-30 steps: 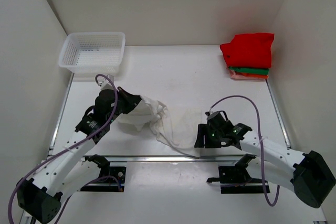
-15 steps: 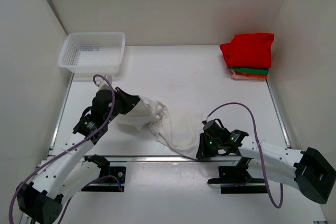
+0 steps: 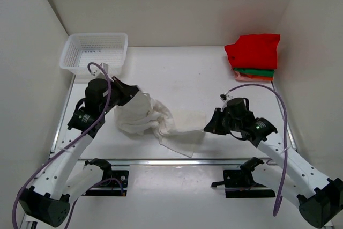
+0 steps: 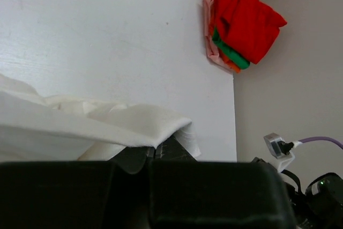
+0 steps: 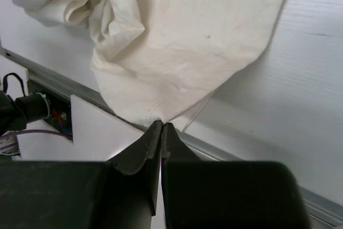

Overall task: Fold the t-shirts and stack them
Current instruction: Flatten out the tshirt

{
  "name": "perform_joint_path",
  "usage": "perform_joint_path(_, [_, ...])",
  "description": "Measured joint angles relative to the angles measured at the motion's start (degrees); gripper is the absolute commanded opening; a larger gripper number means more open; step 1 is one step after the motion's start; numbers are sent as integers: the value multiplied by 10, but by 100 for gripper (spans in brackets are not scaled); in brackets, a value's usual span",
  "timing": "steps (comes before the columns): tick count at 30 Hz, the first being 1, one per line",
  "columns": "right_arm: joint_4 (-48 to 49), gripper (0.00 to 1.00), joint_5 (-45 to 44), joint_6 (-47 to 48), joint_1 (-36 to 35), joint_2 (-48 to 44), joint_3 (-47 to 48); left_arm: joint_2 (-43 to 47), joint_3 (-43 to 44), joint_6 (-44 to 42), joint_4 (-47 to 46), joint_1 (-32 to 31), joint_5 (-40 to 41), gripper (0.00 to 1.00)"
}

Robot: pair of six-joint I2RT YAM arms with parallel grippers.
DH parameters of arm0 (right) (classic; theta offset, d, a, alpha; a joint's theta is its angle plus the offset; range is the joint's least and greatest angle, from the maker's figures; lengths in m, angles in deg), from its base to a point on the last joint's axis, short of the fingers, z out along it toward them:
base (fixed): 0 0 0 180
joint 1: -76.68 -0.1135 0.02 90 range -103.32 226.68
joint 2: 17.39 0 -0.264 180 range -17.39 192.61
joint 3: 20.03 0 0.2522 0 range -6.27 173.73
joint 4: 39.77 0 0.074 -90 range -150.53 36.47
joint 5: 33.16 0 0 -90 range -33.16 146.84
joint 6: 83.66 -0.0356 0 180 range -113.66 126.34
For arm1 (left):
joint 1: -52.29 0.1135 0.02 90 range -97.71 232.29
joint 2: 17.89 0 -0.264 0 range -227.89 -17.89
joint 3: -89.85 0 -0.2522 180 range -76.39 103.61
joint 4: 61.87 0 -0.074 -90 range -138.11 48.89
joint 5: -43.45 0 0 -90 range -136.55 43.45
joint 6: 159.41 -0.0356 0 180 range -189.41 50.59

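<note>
Right fingers have just been closed from half-open onto an edge of the cream t-shirt. Left fingers are kept clamped on its other end. The shirt is now partly raised and drawn out between both arms over the near worktop. Spreading for the fold is judged under way. The red-topped stack is left untouched at back right.

You've got a cream wrinkled cloth t-shirt: soft, matt, heavily creased. Your folded red cloth shirt: matt, smoother. Your white plastic mesh basket: slight sheen. Your white table top: smooth, matt. Your silver metal rail: dull gloss.
</note>
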Motion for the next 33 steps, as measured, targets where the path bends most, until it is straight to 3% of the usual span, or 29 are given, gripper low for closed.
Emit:
perform_joint_path(5, [-65,0,14,59,68,3,55,-3,49,-27,17,24,-22,0])
perform_joint_path(16, [-88,0,81,183,340,44,421,-75,348,-94,37,88,-45,0])
perform_joint_path(24, [-85,0,104,193,367,31,546,-25,402,-105,36,82,-31,0])
perform_joint_path(33, [-111,0,19,216,339,15,722,-14,547,-126,69,20,26,0])
